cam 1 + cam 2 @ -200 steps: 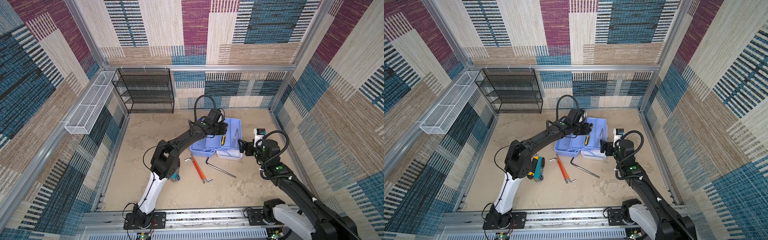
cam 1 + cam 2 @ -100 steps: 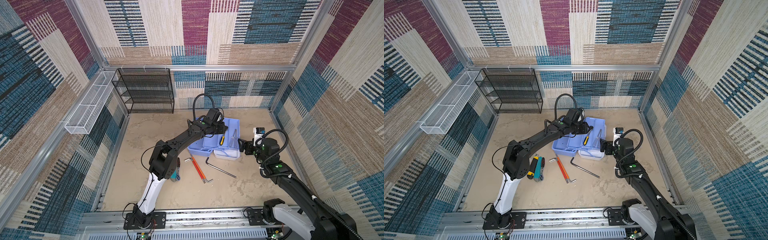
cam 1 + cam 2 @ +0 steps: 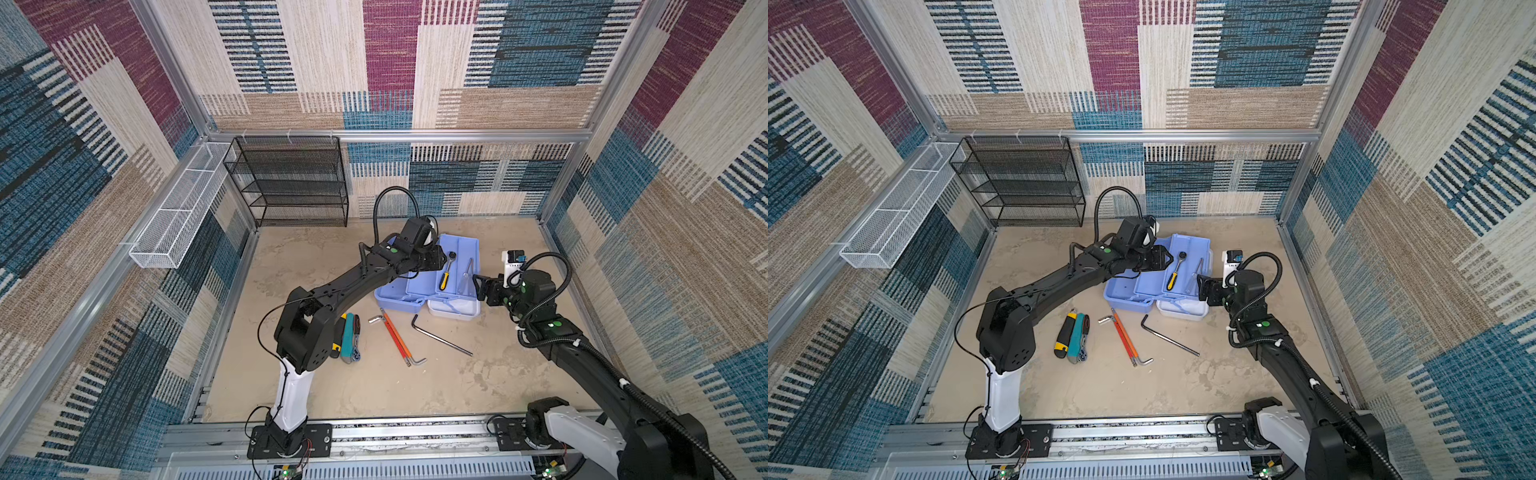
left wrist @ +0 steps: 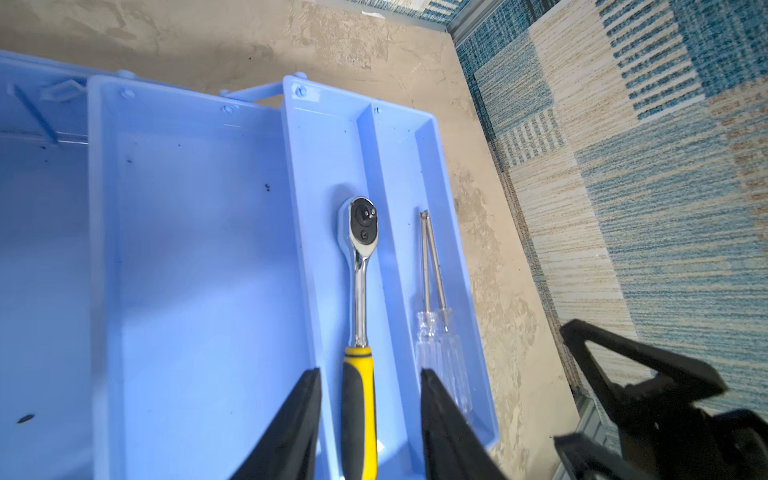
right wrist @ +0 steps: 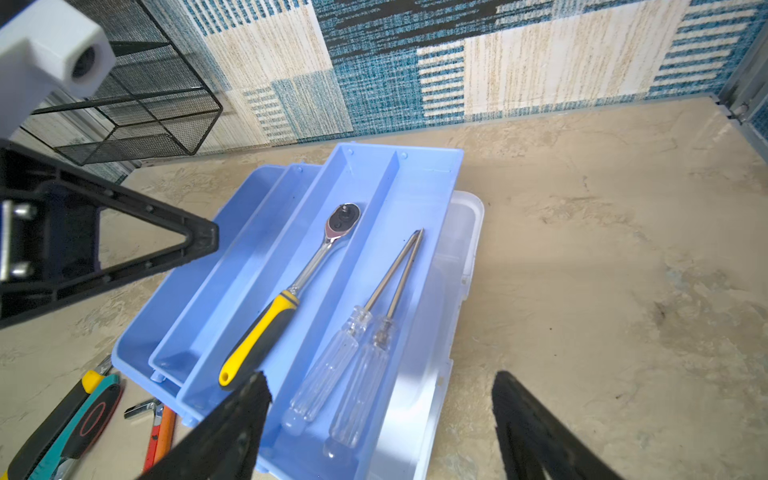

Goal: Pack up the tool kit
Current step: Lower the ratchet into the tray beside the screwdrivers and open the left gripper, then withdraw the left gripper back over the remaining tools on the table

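Note:
The tool kit [image 3: 395, 293] lies open on the floor, its light blue trays [image 4: 199, 249] folded out over the white lid [image 5: 457, 270]. A yellow-handled ratchet [image 4: 359, 257] lies in one slot of the divided tray, and two clear-handled screwdrivers [image 5: 357, 365] lie in the slot beside it. My left gripper [image 4: 370, 374] hovers open over the ratchet's handle, with a gap on both sides. In both top views it sits over the kit's middle. My right gripper [image 5: 380, 380] stands wide open at the kit's right end [image 3: 482, 286], holding nothing.
Loose on the floor in front of the kit lie a yellow-black utility knife with a teal tool [image 3: 351, 336], an orange hex key [image 3: 397, 336], a red one [image 3: 376, 319] and a long black one [image 3: 440, 338]. A black mesh rack [image 3: 291, 183] and a white basket [image 3: 183, 212] stand back left.
My left gripper's jaws have opened off the ratchet's handle, and the ratchet now rests in the tray. The right arm has barely moved.

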